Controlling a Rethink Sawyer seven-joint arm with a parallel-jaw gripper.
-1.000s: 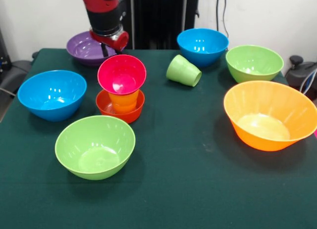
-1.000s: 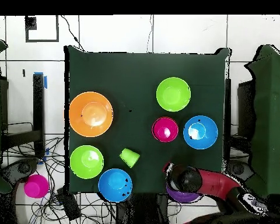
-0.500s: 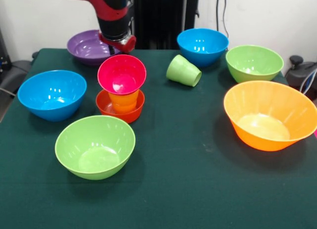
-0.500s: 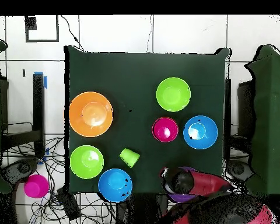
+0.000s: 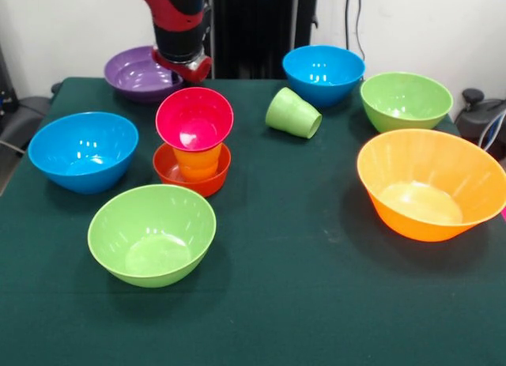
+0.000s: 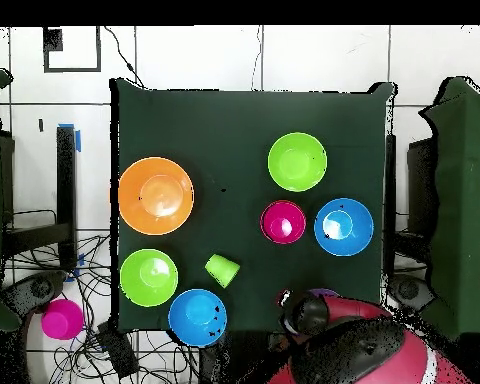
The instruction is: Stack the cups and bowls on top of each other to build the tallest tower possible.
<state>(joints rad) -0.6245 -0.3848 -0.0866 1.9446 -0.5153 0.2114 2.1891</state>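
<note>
The tower stands left of centre: a small red-orange bowl (image 5: 192,176), an orange cup (image 5: 196,160) in it, and a magenta bowl (image 5: 194,118) tilted on top; the overhead view shows the magenta bowl (image 6: 283,221). My gripper (image 5: 183,66) hangs just behind the tower, at the right rim of the shallow purple bowl (image 5: 136,73). In the overhead view the gripper (image 6: 304,312) covers most of that bowl. The light green cup (image 5: 292,113) (image 6: 222,269) lies on its side. I cannot see whether the gripper holds anything.
Blue bowls (image 5: 83,151) (image 5: 322,72), light green bowls (image 5: 152,233) (image 5: 405,99) and the largest orange bowl (image 5: 431,184) stand upright around the table. A magenta thing (image 6: 61,319) lies off the table among cables.
The arm's end shifted a little to the right in the front view, behind the tower, and the arm's bulk swung in over the table's robot-side edge. The purple bowl shifted slightly; the other bowls and cups stayed put.
</note>
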